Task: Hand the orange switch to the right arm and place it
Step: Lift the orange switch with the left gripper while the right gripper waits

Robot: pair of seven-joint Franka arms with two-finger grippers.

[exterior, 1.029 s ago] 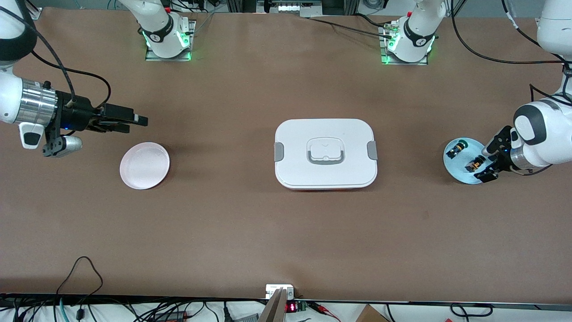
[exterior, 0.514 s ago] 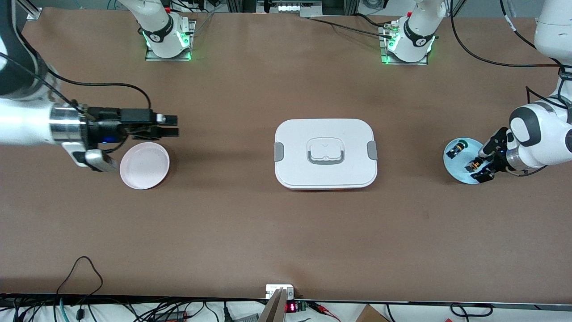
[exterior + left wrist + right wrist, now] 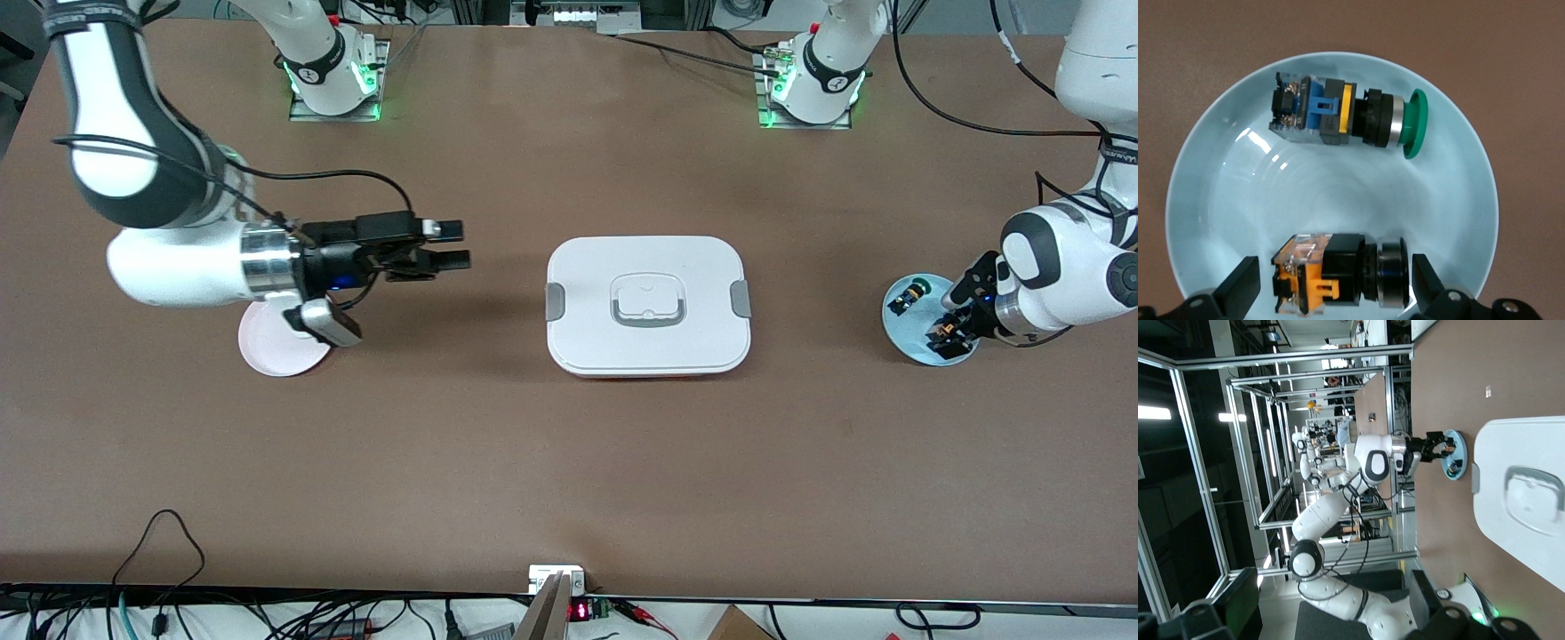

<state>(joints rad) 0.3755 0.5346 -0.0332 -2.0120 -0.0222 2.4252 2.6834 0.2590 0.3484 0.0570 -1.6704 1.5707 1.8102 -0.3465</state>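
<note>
Since a second ago the right gripper (image 3: 453, 246) has swung from near the pink plate to hover between it and the white lidded box (image 3: 646, 306), fingers apart. Front view: one box, two plates, and the left gripper (image 3: 953, 331) low over the blue plate (image 3: 900, 324), apparently straddling the orange switch (image 3: 940, 335). Left wrist view alone shows detail: the orange switch (image 3: 1338, 273), black with orange sides, lies on the blue plate between spread fingers (image 3: 1239, 288), beside one green-capped part (image 3: 1348, 117). Right wrist view shows the box (image 3: 1521, 513) and distant left arm (image 3: 1378, 463).
</note>
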